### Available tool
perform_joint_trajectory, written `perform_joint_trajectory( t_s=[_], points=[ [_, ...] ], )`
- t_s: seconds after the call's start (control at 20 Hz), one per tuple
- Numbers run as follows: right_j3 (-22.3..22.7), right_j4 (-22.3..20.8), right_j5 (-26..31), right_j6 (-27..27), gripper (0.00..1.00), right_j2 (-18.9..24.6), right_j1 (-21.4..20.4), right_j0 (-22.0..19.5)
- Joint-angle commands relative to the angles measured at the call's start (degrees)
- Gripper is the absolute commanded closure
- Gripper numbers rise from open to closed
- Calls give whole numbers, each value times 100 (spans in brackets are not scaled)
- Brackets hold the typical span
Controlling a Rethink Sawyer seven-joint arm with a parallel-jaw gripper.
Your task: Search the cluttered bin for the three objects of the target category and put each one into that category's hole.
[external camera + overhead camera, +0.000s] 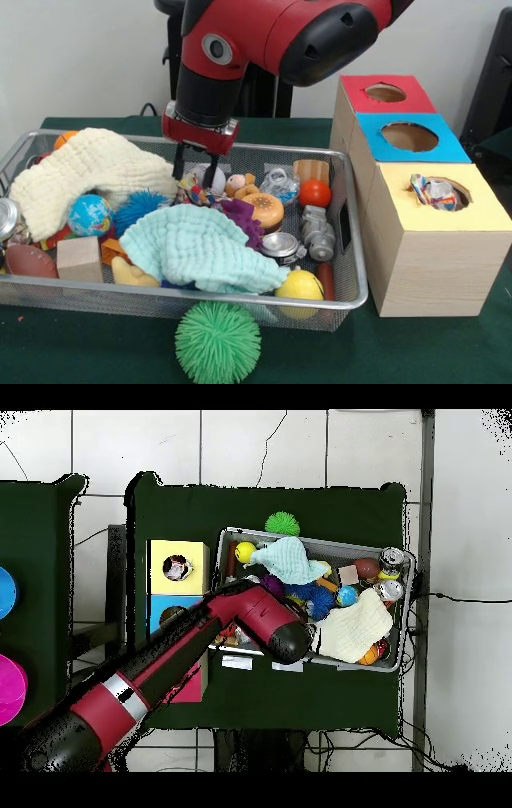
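Observation:
My gripper (194, 170) hangs open over the back of the wire bin (352, 298), its fingertips just above a crinkled colourful wrapper (192, 193). Nothing sits between the fingers. A similar crumpled wrapper (434, 192) lies in the yellow hole of the wooden box (424, 256); the same wrapper (177, 568) shows in the overhead view. The blue hole (410, 136) and red hole (386, 93) look empty. In the overhead view my arm (250, 619) covers the gripper and the near side of the bin (400, 646).
The bin holds a cream cloth (88, 172), a mint cloth (196, 244), a globe ball (89, 214), a toy burger (265, 210), a red ball (314, 193), metal cans (318, 232) and a yellow ball (300, 284). A green spiky ball (218, 342) lies outside the bin's front.

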Motion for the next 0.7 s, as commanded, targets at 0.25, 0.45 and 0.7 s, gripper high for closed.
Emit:
perform_joint_trajectory(
  t_s=[0.25,0.45,0.7],
  points=[
    [-309,964,1046,930,100,920,-10,138],
    [-331,954,1047,934,100,943,18,109],
    [-375,950,1060,829,100,993,10,66]
  ],
)
